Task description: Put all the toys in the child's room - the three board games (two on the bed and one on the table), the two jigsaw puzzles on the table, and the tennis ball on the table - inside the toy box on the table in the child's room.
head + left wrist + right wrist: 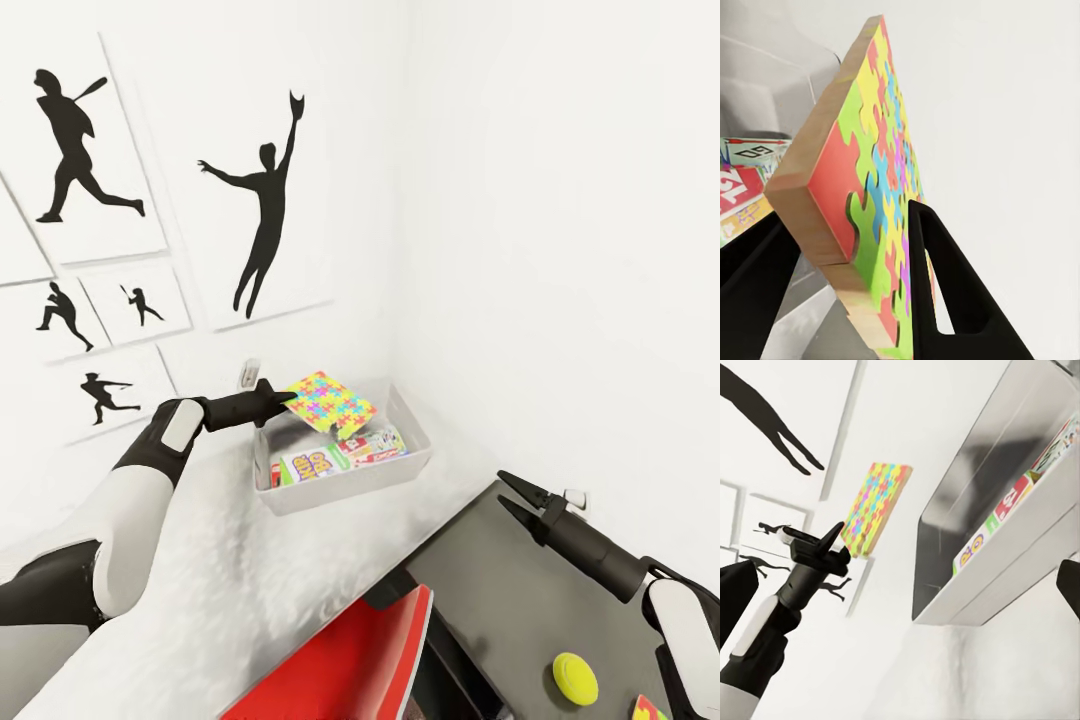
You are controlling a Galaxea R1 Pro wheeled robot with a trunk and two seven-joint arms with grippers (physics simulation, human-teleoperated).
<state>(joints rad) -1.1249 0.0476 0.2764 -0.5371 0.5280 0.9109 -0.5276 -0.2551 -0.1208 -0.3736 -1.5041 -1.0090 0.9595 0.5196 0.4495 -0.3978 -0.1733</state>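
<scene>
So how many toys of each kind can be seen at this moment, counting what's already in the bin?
Jigsaw puzzles: 2, one held by the left gripper over the toy box, one at the frame's bottom edge.
Board games: 3, all in the toy box.
Tennis ball: 1, on the dark table section.
Total: 6 toys.
</scene>
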